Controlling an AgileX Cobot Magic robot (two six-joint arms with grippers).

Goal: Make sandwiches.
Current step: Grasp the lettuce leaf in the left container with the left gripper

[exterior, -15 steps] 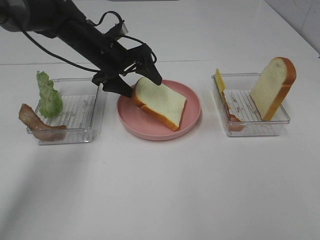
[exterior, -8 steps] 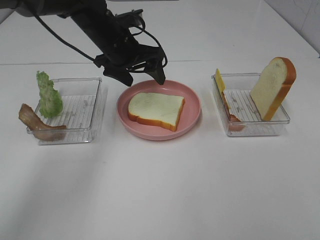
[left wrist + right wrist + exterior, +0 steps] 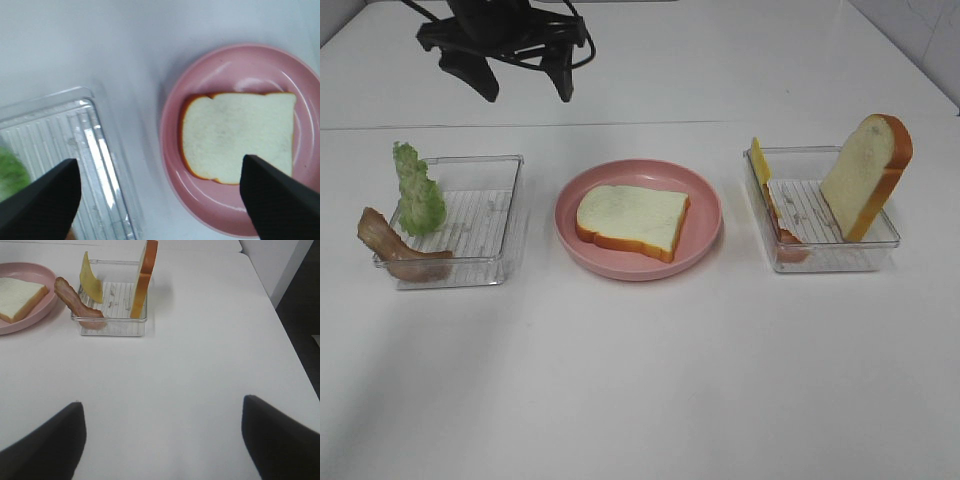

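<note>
A bread slice (image 3: 630,220) lay flat on the plate (image 3: 708,232). Left gripper (image 3: 526,88) hung open and empty behind the plate; right gripper (image 3: 162,440) stood open, empty.

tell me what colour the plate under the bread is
Pink; the plate shows best in the exterior high view, bread lying flat on it.

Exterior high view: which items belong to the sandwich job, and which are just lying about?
Job:
- white bread slice with orange-brown crust, lying flat
- second bread slice, leaning upright
- green ruffled lettuce
- reddish-brown bacon strip, and another bacon strip
- thin yellow cheese slice

Just there:
- round pink plate, under the flat slice
- left clear plastic tray and right clear plastic tray, holders only
</note>
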